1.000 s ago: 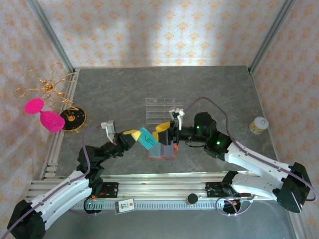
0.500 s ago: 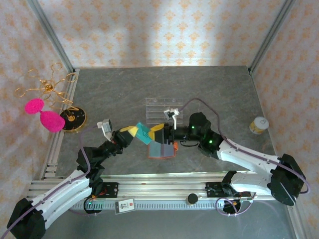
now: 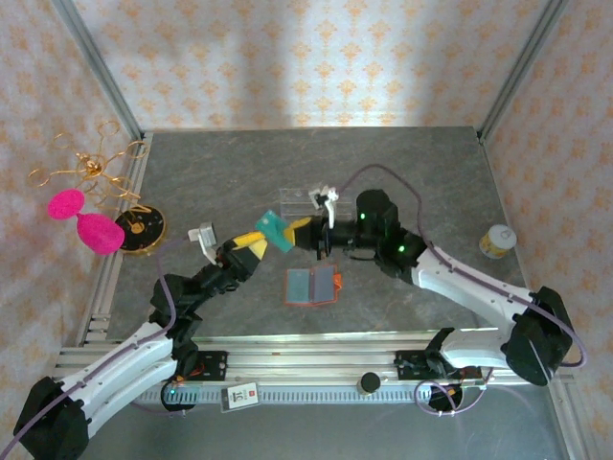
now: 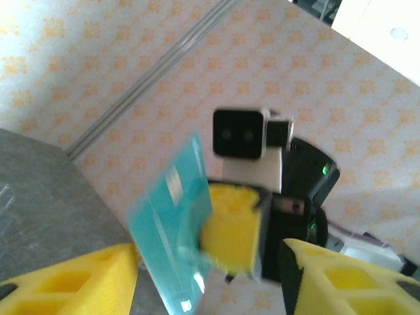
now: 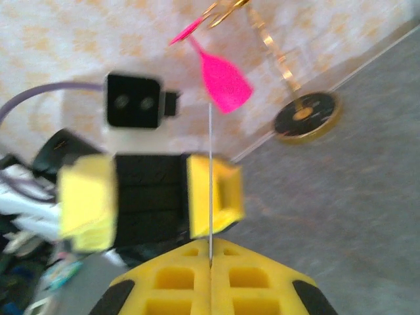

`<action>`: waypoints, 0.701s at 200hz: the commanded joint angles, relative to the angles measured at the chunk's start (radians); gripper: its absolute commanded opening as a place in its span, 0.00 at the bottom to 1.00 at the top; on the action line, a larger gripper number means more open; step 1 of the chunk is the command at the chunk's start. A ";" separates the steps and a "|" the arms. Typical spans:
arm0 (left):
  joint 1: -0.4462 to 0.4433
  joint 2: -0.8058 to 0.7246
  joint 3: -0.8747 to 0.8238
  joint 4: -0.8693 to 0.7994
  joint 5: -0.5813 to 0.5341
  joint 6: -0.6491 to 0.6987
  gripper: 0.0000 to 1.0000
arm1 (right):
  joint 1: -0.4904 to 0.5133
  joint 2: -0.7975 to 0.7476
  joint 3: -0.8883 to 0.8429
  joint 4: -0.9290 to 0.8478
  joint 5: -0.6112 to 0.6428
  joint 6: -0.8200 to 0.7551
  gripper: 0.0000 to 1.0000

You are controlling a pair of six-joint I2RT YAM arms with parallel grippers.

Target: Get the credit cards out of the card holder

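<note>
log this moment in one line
left gripper open | right gripper shut on teal card | card holder open on table

I read left pincer [image 3: 254, 243] jaws apart, aloft | right pincer [image 3: 298, 230] clamped tight, facing it | both elbows bent

Lab test booth: aluminium frame posts [image 3: 98, 67], wallpaper-printed walls [image 3: 287, 57]

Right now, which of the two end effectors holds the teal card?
The right end effector: it is pinched shut on the teal card, while the left end effector stands open just beside it.
</note>
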 commanded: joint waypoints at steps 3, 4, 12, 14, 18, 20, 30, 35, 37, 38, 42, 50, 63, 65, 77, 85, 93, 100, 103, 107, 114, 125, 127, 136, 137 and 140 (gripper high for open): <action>-0.003 -0.037 0.040 -0.117 -0.025 0.020 0.92 | -0.055 0.063 0.136 -0.254 0.068 -0.291 0.00; -0.003 -0.038 0.040 -0.119 -0.025 0.020 0.93 | -0.056 0.068 0.142 -0.264 0.072 -0.302 0.00; -0.003 -0.049 0.041 -0.137 -0.031 0.022 0.99 | -0.072 0.103 0.191 -0.322 0.073 -0.373 0.00; -0.003 -0.052 0.042 -0.143 -0.034 0.023 0.99 | -0.078 0.111 0.201 -0.331 0.074 -0.387 0.00; -0.003 -0.058 0.046 -0.161 -0.041 0.024 0.99 | -0.087 0.130 0.222 -0.355 0.081 -0.416 0.00; -0.003 -0.060 0.047 -0.169 -0.043 0.026 0.99 | -0.090 0.141 0.233 -0.370 0.085 -0.430 0.00; -0.003 -0.071 0.054 -0.200 -0.047 0.033 0.99 | -0.114 0.195 0.296 -0.437 0.098 -0.505 0.00; -0.003 -0.076 0.058 -0.219 -0.052 0.035 0.99 | -0.130 0.223 0.326 -0.469 0.087 -0.536 0.00; -0.003 -0.079 0.060 -0.228 -0.056 0.036 0.99 | -0.136 0.236 0.339 -0.486 0.085 -0.551 0.00; -0.003 -0.079 0.061 -0.232 -0.057 0.037 0.99 | -0.137 0.242 0.346 -0.495 0.083 -0.559 0.00; -0.003 -0.085 0.065 -0.251 -0.065 0.039 0.99 | -0.148 0.269 0.374 -0.531 0.082 -0.590 0.00; -0.003 -0.095 0.069 -0.276 -0.075 0.044 0.99 | -0.165 0.324 0.440 -0.607 0.091 -0.649 0.00; -0.004 -0.111 0.069 -0.308 -0.088 0.051 0.99 | -0.192 0.406 0.535 -0.700 0.110 -0.719 0.00; -0.002 -0.113 0.069 -0.313 -0.091 0.052 0.99 | -0.196 0.418 0.550 -0.713 0.114 -0.728 0.00; -0.002 -0.121 0.067 -0.326 -0.096 0.054 0.99 | -0.213 0.486 0.631 -0.780 0.136 -0.787 0.00; -0.002 -0.124 0.067 -0.334 -0.101 0.057 0.99 | -0.220 0.525 0.678 -0.817 0.149 -0.826 0.00; -0.002 -0.124 0.066 -0.344 -0.104 0.062 0.99 | -0.224 0.559 0.718 -0.837 0.162 -0.858 0.00; -0.002 -0.123 0.067 -0.349 -0.107 0.066 0.99 | -0.227 0.587 0.749 -0.847 0.168 -0.881 0.00; -0.002 -0.122 0.067 -0.353 -0.109 0.068 0.99 | -0.228 0.599 0.763 -0.855 0.169 -0.892 0.00; -0.002 -0.120 0.067 -0.355 -0.111 0.071 0.99 | -0.229 0.613 0.781 -0.863 0.167 -0.905 0.00; -0.002 -0.117 0.068 -0.361 -0.113 0.078 0.99 | -0.231 0.637 0.805 -0.872 0.165 -0.931 0.00; -0.002 -0.109 0.073 -0.374 -0.120 0.086 0.99 | -0.236 0.668 0.836 -0.881 0.175 -0.961 0.00; -0.002 -0.108 0.074 -0.376 -0.120 0.087 0.99 | -0.237 0.673 0.842 -0.882 0.174 -0.967 0.00; -0.001 -0.101 0.079 -0.381 -0.123 0.094 0.99 | -0.244 0.692 0.861 -0.884 0.167 -0.993 0.00; 0.000 -0.100 0.079 -0.382 -0.123 0.095 0.99 | -0.245 0.693 0.863 -0.884 0.168 -0.996 0.00; 0.000 -0.098 0.083 -0.384 -0.123 0.096 0.99 | -0.247 0.700 0.870 -0.886 0.164 -1.002 0.00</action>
